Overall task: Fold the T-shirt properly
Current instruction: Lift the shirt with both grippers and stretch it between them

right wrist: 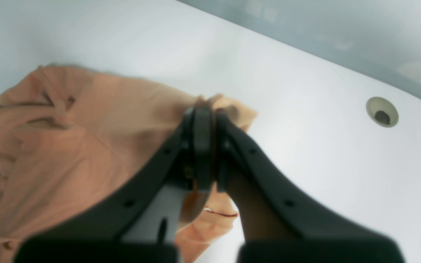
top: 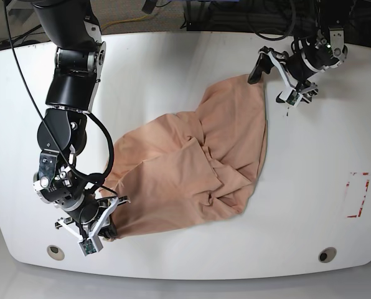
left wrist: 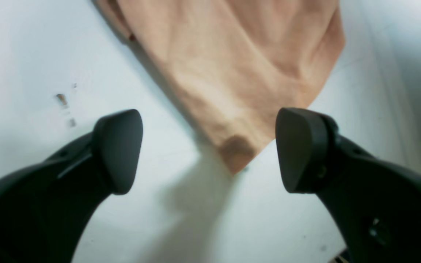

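Base view, near to far. Close to the near left corner of the white table, the right gripper has its jaws pressed together on a corner of the T-shirt, pinching the cloth. From there the peach garment runs diagonally across the middle of the table toward the far right corner, rumpled, with folds bunched near its centre. At its far tip the left gripper sits with jaws spread, one finger on each side of the cloth's corner.

Right wrist view. Only here is the pinch seen closely: the right gripper is closed on a bunched hem of the T-shirt, a fold of cloth showing between and below the fingers. A round hole in the table lies well apart, near the edge. The fingers hide the exact grip point, and the picture is soft.

Left wrist view. The left gripper is wide open; a pointed corner of the T-shirt lies between the pads, touching neither. Whether the pads rest on the table cannot be told. The garment is cut off by the upper edge.
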